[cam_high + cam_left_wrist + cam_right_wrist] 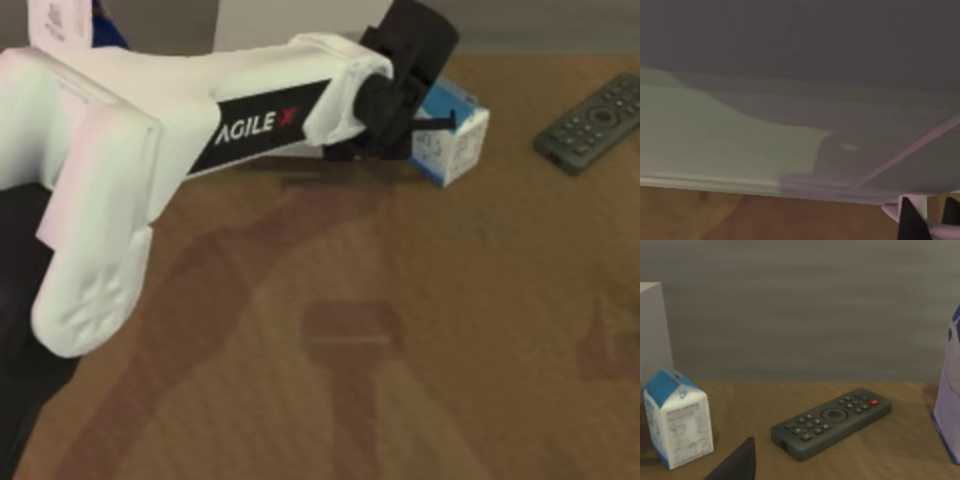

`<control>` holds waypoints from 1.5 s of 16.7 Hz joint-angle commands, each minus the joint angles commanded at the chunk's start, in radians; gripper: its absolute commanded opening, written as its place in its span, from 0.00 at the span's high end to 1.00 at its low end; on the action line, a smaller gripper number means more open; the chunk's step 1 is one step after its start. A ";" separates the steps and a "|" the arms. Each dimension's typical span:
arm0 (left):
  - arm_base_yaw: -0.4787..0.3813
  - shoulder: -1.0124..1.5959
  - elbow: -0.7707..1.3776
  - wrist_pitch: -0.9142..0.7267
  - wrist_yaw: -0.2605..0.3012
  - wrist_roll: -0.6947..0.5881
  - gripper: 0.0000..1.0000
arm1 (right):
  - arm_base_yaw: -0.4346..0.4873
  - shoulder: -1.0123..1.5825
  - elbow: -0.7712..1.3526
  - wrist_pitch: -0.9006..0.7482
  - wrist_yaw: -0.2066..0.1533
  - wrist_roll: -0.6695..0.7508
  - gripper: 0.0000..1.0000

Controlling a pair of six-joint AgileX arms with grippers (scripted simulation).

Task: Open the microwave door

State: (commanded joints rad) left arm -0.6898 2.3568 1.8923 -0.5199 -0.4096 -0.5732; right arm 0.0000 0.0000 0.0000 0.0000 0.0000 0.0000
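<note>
The microwave door [790, 100] fills the left wrist view as a flat grey panel with a paler window. Its pale handle [892, 207] sticks out at the panel's lower edge. My left gripper [935, 220] is right at that handle, its two dark fingers a little apart with a pale strip running between them. From above, my left arm reaches across to the far middle of the table, and the left gripper [425, 115] sits in front of the pale microwave [300, 20], hiding the door. My right gripper [735, 467] is out of the top view; one dark fingertip shows, holding nothing.
A blue-and-white milk carton [452, 132] stands just right of the left gripper, close to it. A dark remote [590, 122] lies at the far right. A blue-and-white pack [947, 405] stands to the right of the remote. Bare wooden table [400, 350] lies nearer the front.
</note>
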 joint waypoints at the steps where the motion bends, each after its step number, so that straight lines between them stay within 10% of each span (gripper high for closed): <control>1: 0.000 -0.012 -0.015 0.012 -0.004 -0.005 1.00 | 0.000 0.000 0.000 0.000 0.000 0.000 0.00; 25: 0.000 -0.016 -0.020 0.016 -0.005 -0.007 1.00 | 0.000 0.000 0.000 0.000 0.000 0.000 0.00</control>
State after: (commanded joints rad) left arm -0.6897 2.3404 1.8719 -0.5041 -0.4141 -0.5800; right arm 0.0000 0.0000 0.0000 0.0000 0.0000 0.0000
